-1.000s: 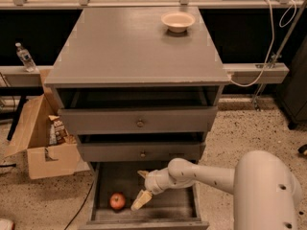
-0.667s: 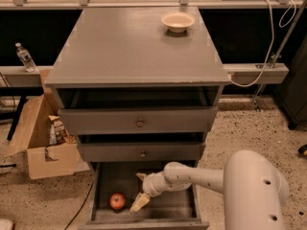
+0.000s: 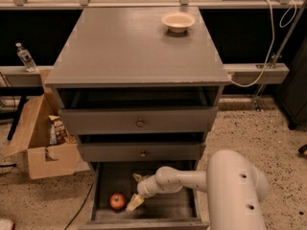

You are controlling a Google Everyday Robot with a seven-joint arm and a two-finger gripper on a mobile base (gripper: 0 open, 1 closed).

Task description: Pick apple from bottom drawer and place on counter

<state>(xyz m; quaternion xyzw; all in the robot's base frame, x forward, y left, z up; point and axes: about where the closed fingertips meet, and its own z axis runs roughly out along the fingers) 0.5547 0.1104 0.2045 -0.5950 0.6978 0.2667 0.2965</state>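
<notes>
The apple [image 3: 117,201], small and red, lies on the floor of the bottom drawer [image 3: 165,211], at its left front. The drawer is pulled out. My gripper [image 3: 135,190] is down inside the drawer, just right of the apple. It is open, with one pale fingertip [image 3: 135,203] close beside the apple and the other fingertip [image 3: 137,178] further back. It holds nothing. The grey counter [image 3: 134,47] is the cabinet's top, well above.
A pale cream bowl [image 3: 178,21] stands at the counter's back right. The two upper drawers [image 3: 139,122] stick out a little above the bottom one. An open cardboard box [image 3: 43,138] stands on the floor to the left. A cable [image 3: 268,42] hangs at the right.
My arm has shifted left, bringing the gripper closer to the apple. The apple has not moved.
</notes>
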